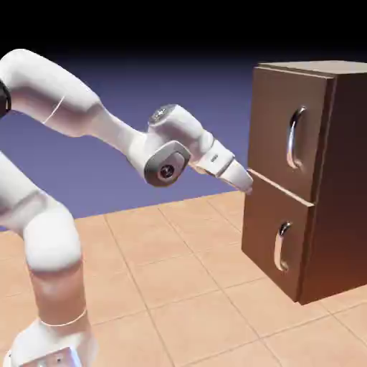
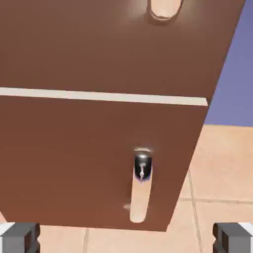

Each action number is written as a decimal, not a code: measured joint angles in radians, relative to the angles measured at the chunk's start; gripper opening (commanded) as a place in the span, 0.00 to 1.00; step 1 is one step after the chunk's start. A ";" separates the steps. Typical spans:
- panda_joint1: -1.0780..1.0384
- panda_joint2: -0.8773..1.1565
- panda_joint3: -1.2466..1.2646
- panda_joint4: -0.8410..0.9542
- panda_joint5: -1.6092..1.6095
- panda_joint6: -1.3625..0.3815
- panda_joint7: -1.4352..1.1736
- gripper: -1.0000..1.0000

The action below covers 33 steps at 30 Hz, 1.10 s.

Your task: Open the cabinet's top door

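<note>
The dark-brown cabinet (image 1: 337, 186) stands at the right of the exterior view. Its top door (image 1: 276, 122) is flush with the front and carries a long curved silver handle (image 1: 294, 137). My gripper (image 1: 246, 182) hangs just off the cabinet's front left edge, level with the seam between the two doors, below and left of that handle. In the hand view the top door (image 2: 99, 49) fills the upper half, with only the handle's lower end (image 2: 165, 10) showing. The grey fingertips (image 2: 20, 238) sit far apart at the bottom corners. The gripper (image 2: 126, 241) is open with nothing in it.
Under the seam (image 2: 104, 96) is the shorter lower door (image 1: 261, 229) with its small silver handle (image 1: 280, 247), also shut. In the hand view that handle (image 2: 141, 184) is straight ahead. The tan tiled floor (image 1: 186, 287) runs under and left of the cabinet.
</note>
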<state>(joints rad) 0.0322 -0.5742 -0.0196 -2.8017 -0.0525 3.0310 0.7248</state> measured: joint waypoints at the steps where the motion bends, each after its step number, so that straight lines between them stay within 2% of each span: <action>1: 0.017 -0.004 -0.016 0.007 -0.043 -0.005 -0.013 0.50; 33: 0.553 -0.116 -0.537 0.227 -1.435 -0.165 -0.445 0.50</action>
<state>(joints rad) 0.5856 -0.6900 -0.5562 -2.5752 -1.4876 2.8664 0.2801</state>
